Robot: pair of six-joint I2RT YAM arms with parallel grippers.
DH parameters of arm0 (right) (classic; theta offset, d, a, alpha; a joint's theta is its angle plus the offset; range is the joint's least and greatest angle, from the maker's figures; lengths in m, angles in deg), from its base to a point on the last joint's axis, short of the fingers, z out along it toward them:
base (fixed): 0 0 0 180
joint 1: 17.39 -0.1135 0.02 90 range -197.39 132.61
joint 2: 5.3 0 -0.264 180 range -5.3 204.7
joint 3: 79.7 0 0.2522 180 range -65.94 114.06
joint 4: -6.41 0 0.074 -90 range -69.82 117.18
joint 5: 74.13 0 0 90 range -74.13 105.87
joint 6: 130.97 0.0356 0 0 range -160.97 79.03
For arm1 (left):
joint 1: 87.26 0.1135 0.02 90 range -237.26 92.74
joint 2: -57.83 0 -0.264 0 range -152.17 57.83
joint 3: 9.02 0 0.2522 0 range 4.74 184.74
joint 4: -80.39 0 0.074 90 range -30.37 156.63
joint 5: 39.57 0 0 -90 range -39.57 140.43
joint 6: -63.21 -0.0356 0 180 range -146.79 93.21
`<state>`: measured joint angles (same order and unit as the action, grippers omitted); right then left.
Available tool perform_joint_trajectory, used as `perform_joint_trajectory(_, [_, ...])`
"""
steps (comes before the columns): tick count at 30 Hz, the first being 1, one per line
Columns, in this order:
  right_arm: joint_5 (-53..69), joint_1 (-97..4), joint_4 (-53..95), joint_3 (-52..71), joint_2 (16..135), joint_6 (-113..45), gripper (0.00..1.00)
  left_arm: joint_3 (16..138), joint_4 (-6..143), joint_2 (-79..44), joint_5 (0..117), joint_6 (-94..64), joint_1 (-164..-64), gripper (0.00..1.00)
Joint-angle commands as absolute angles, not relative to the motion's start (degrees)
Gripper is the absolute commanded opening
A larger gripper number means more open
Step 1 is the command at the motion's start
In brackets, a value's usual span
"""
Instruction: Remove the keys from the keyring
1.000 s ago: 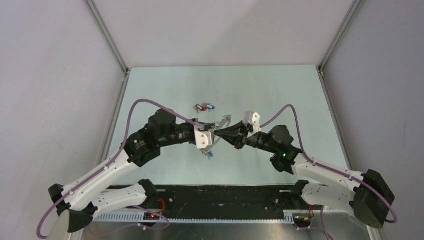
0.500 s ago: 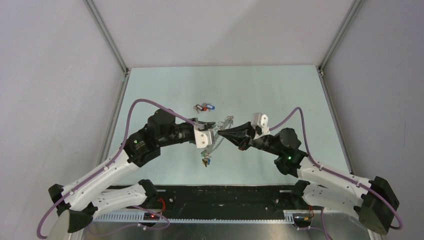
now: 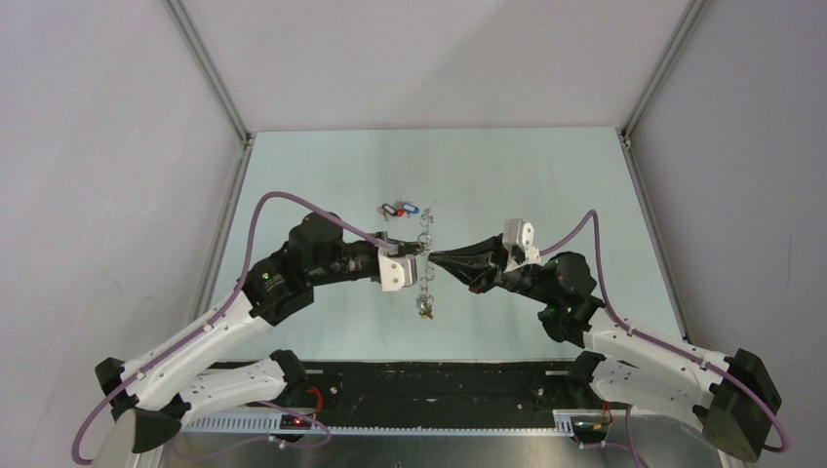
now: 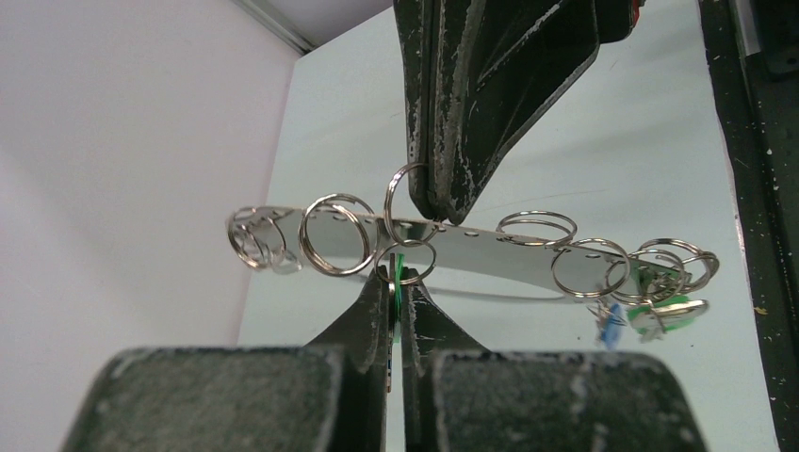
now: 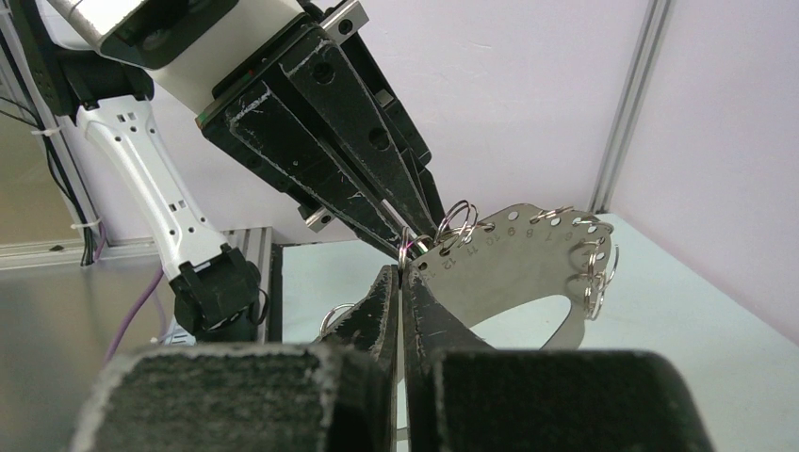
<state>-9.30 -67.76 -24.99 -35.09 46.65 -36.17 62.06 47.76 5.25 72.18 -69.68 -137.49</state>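
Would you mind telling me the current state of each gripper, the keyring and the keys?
Left gripper: shut on a green key.
Right gripper: shut on the edge of the keyring.
Keyring: held in the air between both grippers.
Hanging keys: attached to the keyring.
Loose keys: lying on the table, detached.

Your overhead view is evenly and brightly lit from above. The pale green tabletop (image 3: pixel 322 175) carries only faint, soft-edged shadows beneath the arms, and the white walls look flat and grey. In the left wrist view the flat grey metal keyring (image 4: pixel 509 250) shines mirror-bright, the small keys with blue and green plastic heads (image 4: pixel 650 315) at its far end blur, and the near part of the left gripper (image 4: pixel 397 278) smears dark along the bottom edge. The right gripper (image 5: pixel 400 278) smears likewise in its own view, yet the keyring's stamped numbers read sharp.
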Motion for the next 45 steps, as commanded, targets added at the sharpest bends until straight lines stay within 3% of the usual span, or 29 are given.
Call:
perform_joint_trajectory(1, [-10.9,-67.1,-31.8,-34.4,47.2,-33.2,0.00,64.0,49.5,4.8,73.9,-69.0,-137.5,0.00])
perform_joint_trajectory(36, [-24.0,-65.0,-24.0,-30.6,58.3,-16.4,0.00,63.8,49.4,6.0,72.0,-70.3,-137.5,0.00])
perform_joint_trajectory(45, [-22.6,-65.1,-20.5,-30.6,50.9,-23.9,0.00,64.0,49.4,5.6,71.9,-69.4,-137.4,0.00])
